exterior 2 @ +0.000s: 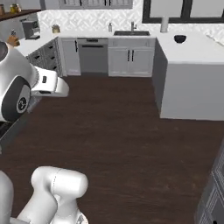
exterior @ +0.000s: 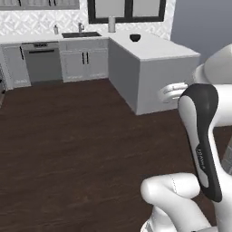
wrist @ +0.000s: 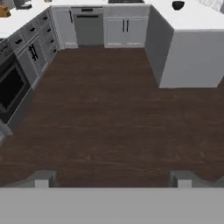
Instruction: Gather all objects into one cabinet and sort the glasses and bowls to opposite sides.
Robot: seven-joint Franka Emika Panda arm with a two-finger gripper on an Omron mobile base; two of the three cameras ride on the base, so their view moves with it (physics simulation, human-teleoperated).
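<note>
Looking out over the dark brown plank floor (wrist: 109, 118), I see my two-finger gripper (wrist: 113, 178) hanging over bare boards with its jaws spread wide and nothing between them; the two small dark fingertips (wrist: 42, 178) stand well apart at the bottom of the hand view.

Far ahead, a wide dark bowl (exterior: 135, 37) sits on the white countertop of the grey peninsula (exterior: 154, 50), near its back end and close to the dark-framed window (exterior: 127, 11). I pick the same bowl up from the right base view and from the hand view, small and dark against the white top. It is too small for me to tell any ribbing.

Beside the bowl, nearer the window, a pale grey cylinder (exterior: 111, 23) stands upright on the counter; I cannot tell what it is. Along the back wall I see a sink with a faucet (exterior 2: 131, 31), a grey dishwasher front (exterior 2: 92, 57) and pale grey cabinet doors (exterior 2: 130, 60). At the far left of the right base view a dark wooden shelf board (exterior 2: 17, 14) crosses the corner with small things on it, too small to name. A black oven door (wrist: 11, 89) shows on the left of the hand view.
</note>
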